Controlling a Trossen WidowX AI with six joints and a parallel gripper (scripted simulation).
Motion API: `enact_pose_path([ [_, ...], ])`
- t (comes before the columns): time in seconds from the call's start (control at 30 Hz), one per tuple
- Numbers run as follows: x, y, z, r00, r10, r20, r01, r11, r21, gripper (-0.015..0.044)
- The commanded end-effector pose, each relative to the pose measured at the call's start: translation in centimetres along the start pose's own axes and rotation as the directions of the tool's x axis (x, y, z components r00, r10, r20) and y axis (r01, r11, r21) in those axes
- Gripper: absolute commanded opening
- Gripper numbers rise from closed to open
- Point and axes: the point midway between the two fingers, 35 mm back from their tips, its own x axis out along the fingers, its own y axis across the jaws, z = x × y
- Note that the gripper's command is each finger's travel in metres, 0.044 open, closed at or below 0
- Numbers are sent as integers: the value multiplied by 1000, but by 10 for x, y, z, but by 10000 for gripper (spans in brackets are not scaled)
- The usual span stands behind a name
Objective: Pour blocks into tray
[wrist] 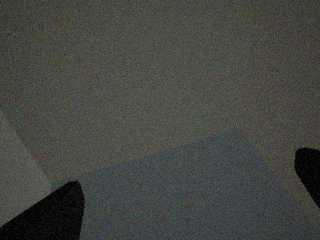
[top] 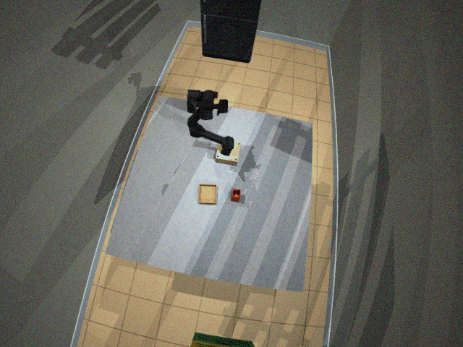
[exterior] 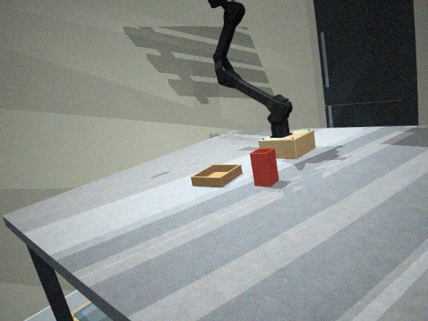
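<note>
Standing upright, red cup holding orange contents, beside tray

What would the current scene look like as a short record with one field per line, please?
cup: red, upright on the table, beside the tray, not touching it
cup contents: something orange-yellow inside; block count unclear
tray: shallow, light wood, no blocks seen in it
arm: black, mounted on a wooden base block, raised well above the table
gripper: open, holding nothing
pouring: not done
</note>
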Motion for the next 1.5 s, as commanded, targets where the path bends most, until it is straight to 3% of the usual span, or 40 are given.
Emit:
enact_pose_path([
  [0.0,-5,-53,4,1000,-20,-23,13,963,-270,440],
  [0.3,-10,-138,43,998,-60,-23,25,695,-718,440],
  [0.5,-10,-186,87,996,-92,13,50,409,-911,440],
  [0.7,-8,-222,144,990,-114,79,88,82,-993,440],
  [0.9,-9,-245,210,977,-125,172,138,-247,-959,440],
  [1.13,-16,-255,297,944,-115,310,188,-585,-789,440],
  [1.47,-48,-235,421,845,-44,533,197,-901,-386,440],
])
